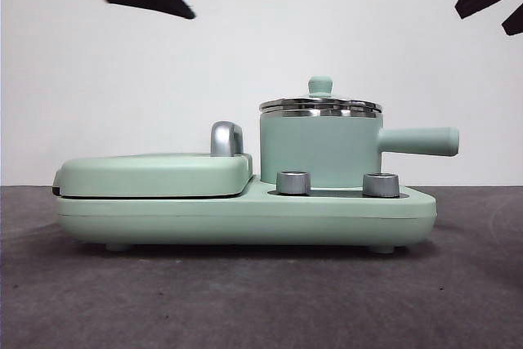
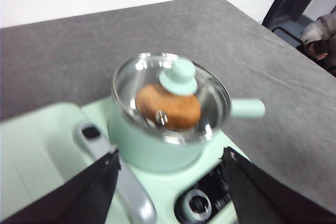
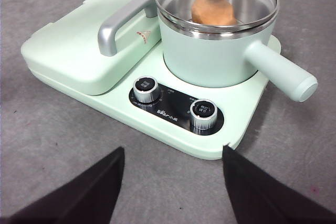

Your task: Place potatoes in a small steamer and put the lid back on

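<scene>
The mint-green steamer (image 1: 320,151) stands on the right of the cooker base, its side handle (image 1: 418,141) pointing right. The glass lid (image 1: 320,105) with its mint knob sits on the steamer's rim. The orange-brown potato (image 2: 169,106) lies inside, seen through the lid, also in the right wrist view (image 3: 212,10). My left gripper (image 2: 170,182) is open and empty high to the left of the steamer (image 2: 157,140). My right gripper (image 3: 173,182) is open and empty, raised in front of the cooker. In the front view both show only as black tips at the top, the left one left of centre and the right one at the right corner.
The flat hinged grill plate (image 1: 155,173) with its steel handle (image 1: 226,138) lies shut at the left of the steamer. Two steel knobs (image 3: 146,88) (image 3: 203,114) sit on the cooker base's (image 1: 245,218) front. Grey table (image 1: 261,300) surrounds the cooker.
</scene>
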Robot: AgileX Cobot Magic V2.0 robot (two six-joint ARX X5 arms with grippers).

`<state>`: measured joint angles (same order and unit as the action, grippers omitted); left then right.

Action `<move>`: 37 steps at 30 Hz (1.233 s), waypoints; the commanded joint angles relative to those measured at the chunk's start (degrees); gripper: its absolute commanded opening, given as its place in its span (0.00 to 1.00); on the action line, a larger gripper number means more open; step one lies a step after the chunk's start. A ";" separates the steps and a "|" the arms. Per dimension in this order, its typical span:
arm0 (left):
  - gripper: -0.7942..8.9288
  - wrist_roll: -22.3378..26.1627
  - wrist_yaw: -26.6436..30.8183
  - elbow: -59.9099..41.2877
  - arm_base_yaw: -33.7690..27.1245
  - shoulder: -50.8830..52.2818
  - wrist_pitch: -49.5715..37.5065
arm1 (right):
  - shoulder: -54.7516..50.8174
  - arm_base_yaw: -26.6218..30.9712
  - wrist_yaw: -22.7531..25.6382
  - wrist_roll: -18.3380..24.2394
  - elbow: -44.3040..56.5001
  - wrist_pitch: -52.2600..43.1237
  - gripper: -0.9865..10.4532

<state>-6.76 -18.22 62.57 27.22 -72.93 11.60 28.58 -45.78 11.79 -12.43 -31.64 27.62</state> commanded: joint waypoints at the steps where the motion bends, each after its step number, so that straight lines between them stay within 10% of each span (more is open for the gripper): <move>1: 0.40 -2.78 -0.24 -5.92 0.00 4.22 -1.18 | 0.13 -0.59 -0.44 -0.68 -0.07 -0.42 0.34; 25: 0.40 -11.93 6.62 -28.35 -0.37 33.83 11.45 | 0.09 -0.59 -0.37 -0.28 -0.09 -0.57 0.34; 28: 0.10 -12.13 6.21 -28.35 -0.26 34.84 11.58 | 0.09 -0.59 -0.15 -0.11 -0.09 -0.61 0.09; 37: 0.09 -11.91 6.21 -28.33 -0.26 36.46 11.10 | 0.11 -0.59 0.24 -0.52 -0.15 -1.84 0.11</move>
<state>-18.76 -11.94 34.09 26.65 -36.29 23.53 28.58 -45.78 11.81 -12.45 -31.64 26.46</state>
